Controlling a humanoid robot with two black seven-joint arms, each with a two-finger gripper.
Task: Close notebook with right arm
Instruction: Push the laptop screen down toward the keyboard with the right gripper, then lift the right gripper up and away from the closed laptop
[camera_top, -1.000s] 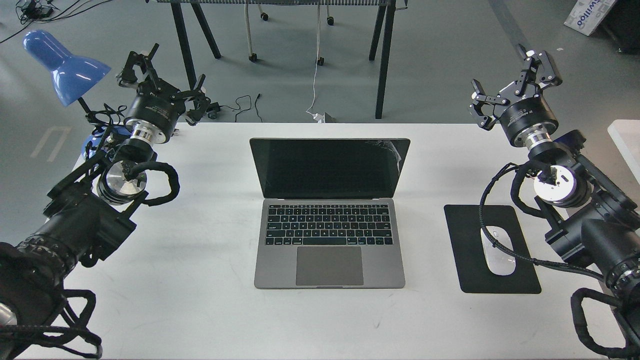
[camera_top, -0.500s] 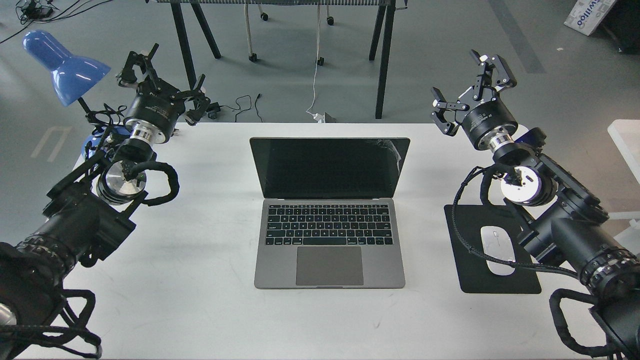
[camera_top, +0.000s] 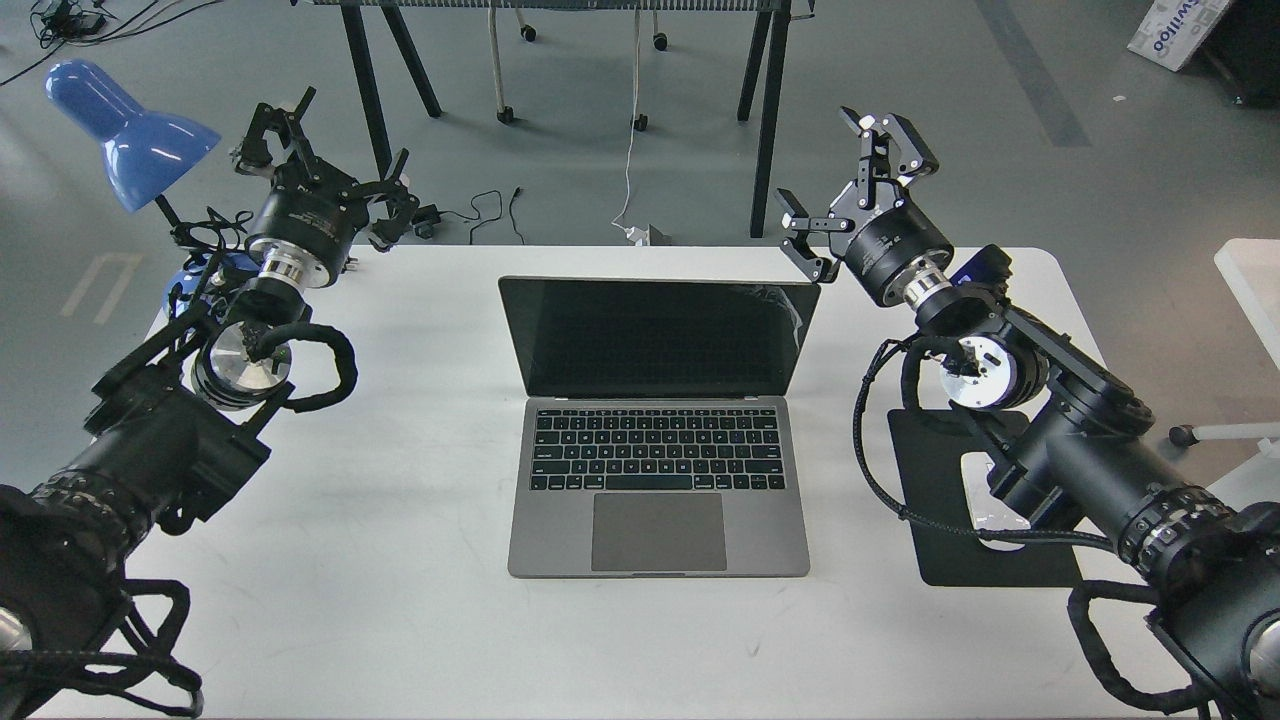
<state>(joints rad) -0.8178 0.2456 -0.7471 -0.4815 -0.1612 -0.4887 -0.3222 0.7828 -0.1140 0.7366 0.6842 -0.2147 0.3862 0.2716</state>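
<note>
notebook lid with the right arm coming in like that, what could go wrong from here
1. The right gripper, jaws open, sits just past the top right corner of the notebook. A jaw tip could catch that corner or scrape the screen instead of pushing the lid from behind.
2. The lid stands wide open, so a push low on it might slide the notebook across the table rather than fold it.
3. The arm's cable hangs over the mouse pad and could drag it.

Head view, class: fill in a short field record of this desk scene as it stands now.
notebook: open, screen dark, centred on table
right gripper: open, beside the lid's top right corner
left gripper: open, at far left of table
mouse: on mouse pad, partly hidden by right arm
lamp: blue, far left
</note>
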